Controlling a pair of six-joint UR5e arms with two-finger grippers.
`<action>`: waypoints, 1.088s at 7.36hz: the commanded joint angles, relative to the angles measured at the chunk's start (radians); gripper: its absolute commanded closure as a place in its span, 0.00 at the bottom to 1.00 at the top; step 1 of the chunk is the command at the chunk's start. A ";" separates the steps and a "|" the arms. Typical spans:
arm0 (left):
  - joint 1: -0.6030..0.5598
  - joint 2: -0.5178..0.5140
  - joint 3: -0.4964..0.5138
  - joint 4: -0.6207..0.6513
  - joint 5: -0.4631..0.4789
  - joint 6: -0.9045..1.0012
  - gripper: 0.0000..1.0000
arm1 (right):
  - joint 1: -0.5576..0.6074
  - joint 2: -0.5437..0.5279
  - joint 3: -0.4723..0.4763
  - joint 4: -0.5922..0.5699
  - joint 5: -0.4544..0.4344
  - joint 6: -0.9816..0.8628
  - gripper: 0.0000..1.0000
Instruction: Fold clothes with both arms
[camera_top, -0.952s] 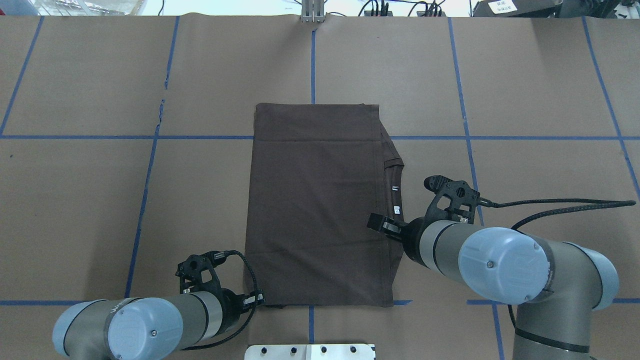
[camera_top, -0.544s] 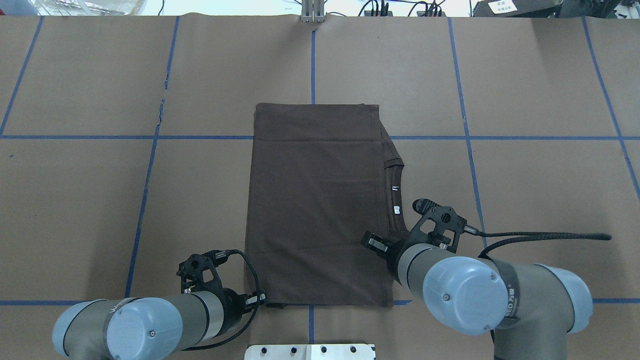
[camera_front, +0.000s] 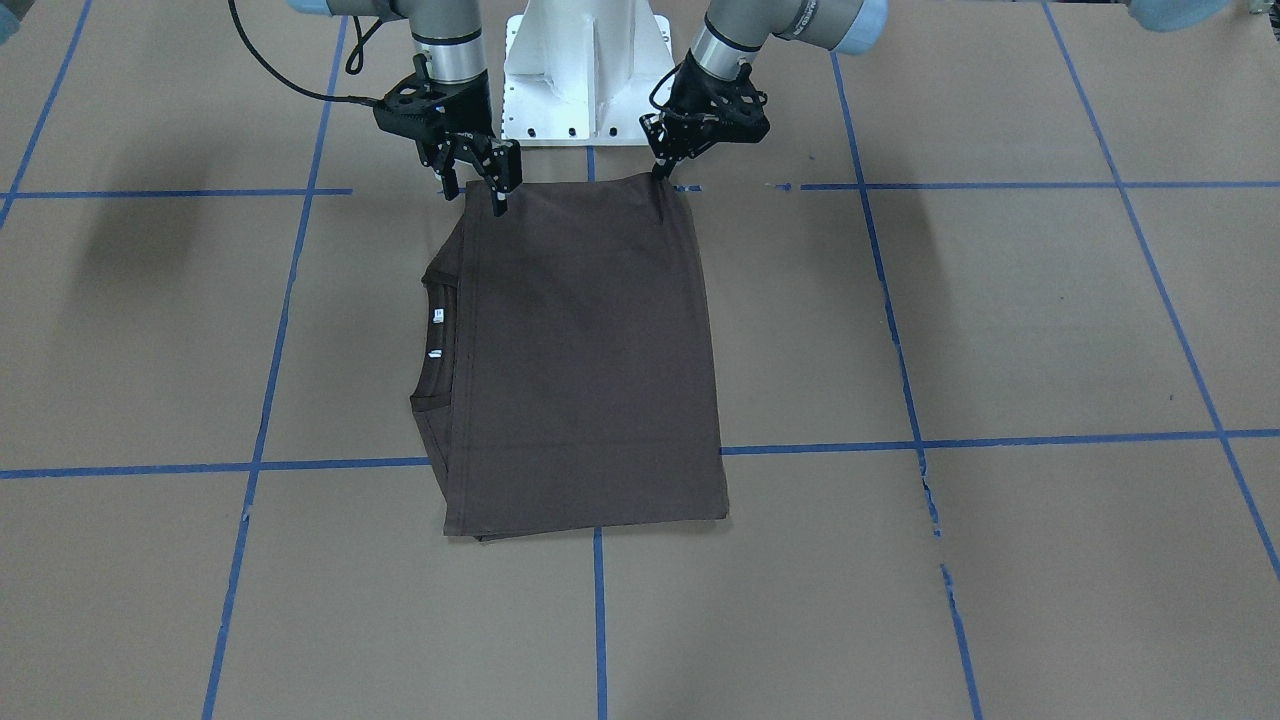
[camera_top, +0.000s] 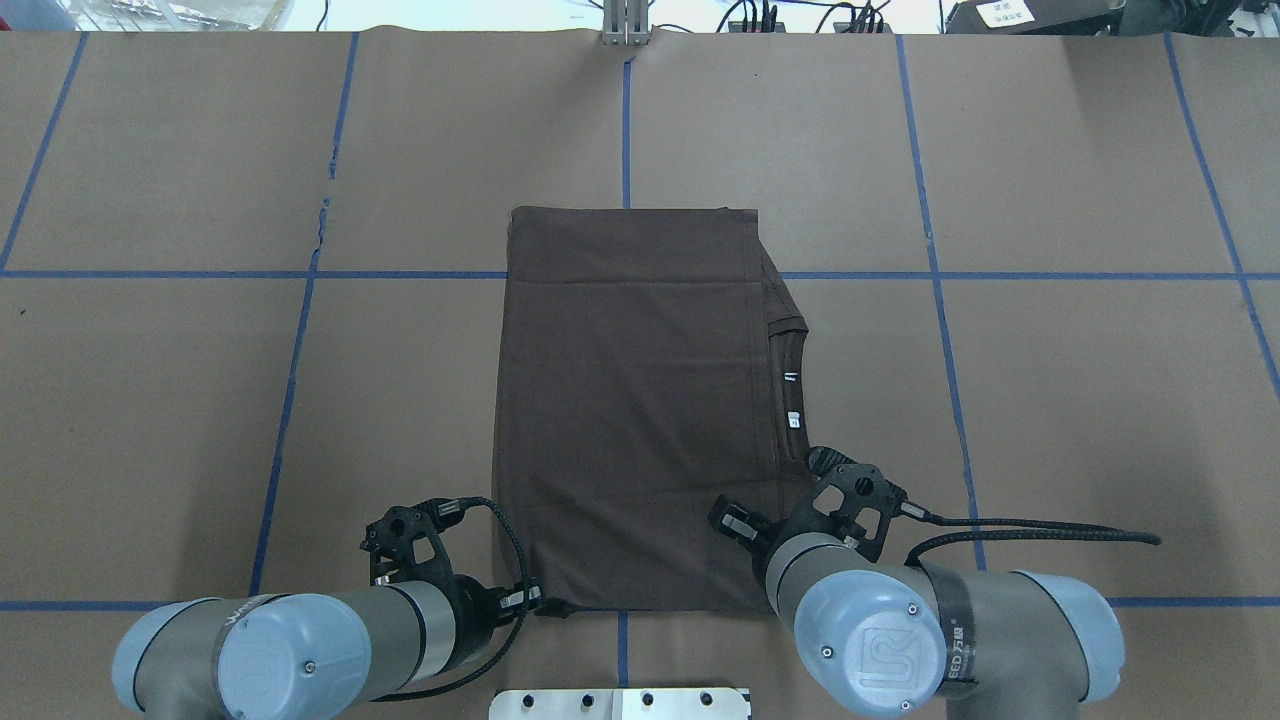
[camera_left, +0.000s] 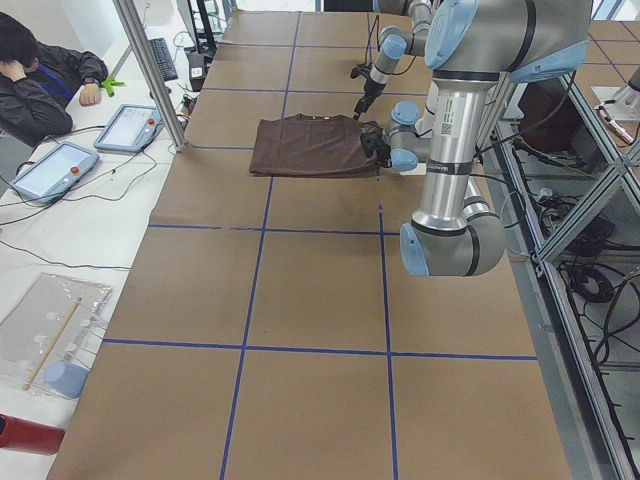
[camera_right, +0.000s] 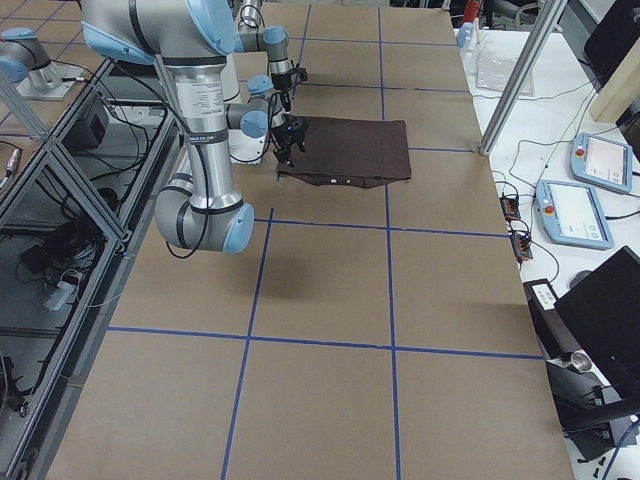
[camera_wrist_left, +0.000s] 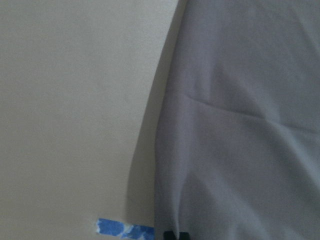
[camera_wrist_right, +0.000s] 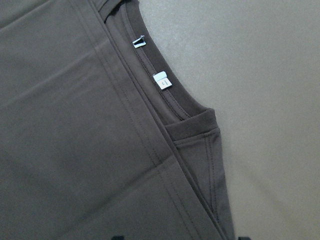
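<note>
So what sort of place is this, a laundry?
Probably a robotics lab: the robot's left arm and right arm over a T-shirt on a tape-gridded table, and a person by control tablets at a side bench.

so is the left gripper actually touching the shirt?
Touching. In the left wrist view the T-shirt corner puckers into the shut jaws of the left gripper; the front-facing view agrees.

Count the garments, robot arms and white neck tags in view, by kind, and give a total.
T-shirt, dark brown: 1
Robot arms, left arm and right arm: 2
White neck tags: 2
Total: 5
</note>
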 joint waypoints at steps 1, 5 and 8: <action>-0.001 -0.001 -0.007 0.000 0.000 0.000 1.00 | -0.004 0.001 -0.029 -0.001 -0.021 0.001 0.26; -0.003 -0.001 -0.009 0.000 -0.002 0.000 1.00 | -0.009 0.031 -0.075 0.000 -0.034 0.001 0.29; -0.003 -0.001 -0.009 -0.002 -0.002 0.000 1.00 | -0.015 0.033 -0.089 -0.001 -0.035 0.001 0.29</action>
